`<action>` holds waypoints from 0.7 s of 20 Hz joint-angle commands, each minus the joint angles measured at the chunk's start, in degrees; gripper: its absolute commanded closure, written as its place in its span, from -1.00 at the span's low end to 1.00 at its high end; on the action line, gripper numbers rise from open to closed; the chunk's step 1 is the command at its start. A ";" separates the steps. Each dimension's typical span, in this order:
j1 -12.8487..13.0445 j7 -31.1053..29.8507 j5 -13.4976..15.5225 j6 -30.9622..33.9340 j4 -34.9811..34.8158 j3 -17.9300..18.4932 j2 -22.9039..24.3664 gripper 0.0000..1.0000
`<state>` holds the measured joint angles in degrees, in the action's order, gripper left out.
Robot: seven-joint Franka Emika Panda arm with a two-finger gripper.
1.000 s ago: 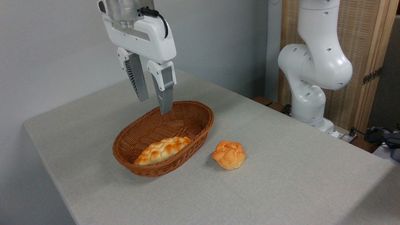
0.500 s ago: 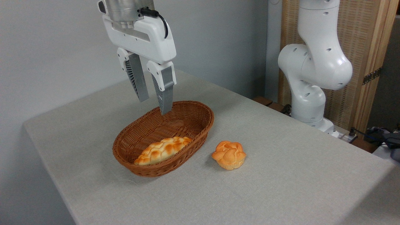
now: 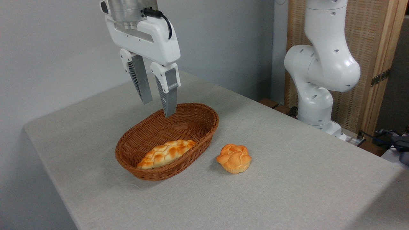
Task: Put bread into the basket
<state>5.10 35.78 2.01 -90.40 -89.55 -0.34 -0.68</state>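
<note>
The bread [image 3: 234, 157] is seen on the table [image 3: 287, 179], just right of the basket [image 3: 204, 127] and apart from it. 1 braided loaf [image 3: 166, 153] lies inside the basket. Above the basket's far end, the gripper [image 3: 158, 107] is held parted and empty.

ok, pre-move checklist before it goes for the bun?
1. Gripper empty with fingers parted: ok.
2. Round bun upright on the table, nothing touching it: ok.
3. Gripper lined up over the bun: not ok; it hangs above the far end of the basket, to the bun's left.
4. Free room in the basket: ok; the braided loaf fills the near part, the far part is bare.
5. Finger opening wide enough for the bun: cannot tell.
</note>
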 commanded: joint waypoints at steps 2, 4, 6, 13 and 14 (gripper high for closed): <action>0.08 0.95 -0.26 0.58 -5.36 -0.36 4.36 -1.00; 0.17 0.95 -0.26 -1.87 -8.78 -0.54 6.38 -1.00; 0.61 0.96 -0.26 -4.85 -12.38 -0.54 8.40 -1.00; 2.27 1.74 -0.70 -8.38 -26.27 -0.19 18.07 -1.00; 3.32 2.35 -0.70 -9.43 -28.20 0.25 19.47 -1.00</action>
<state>6.46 36.01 2.02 -95.85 -108.96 -1.03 11.76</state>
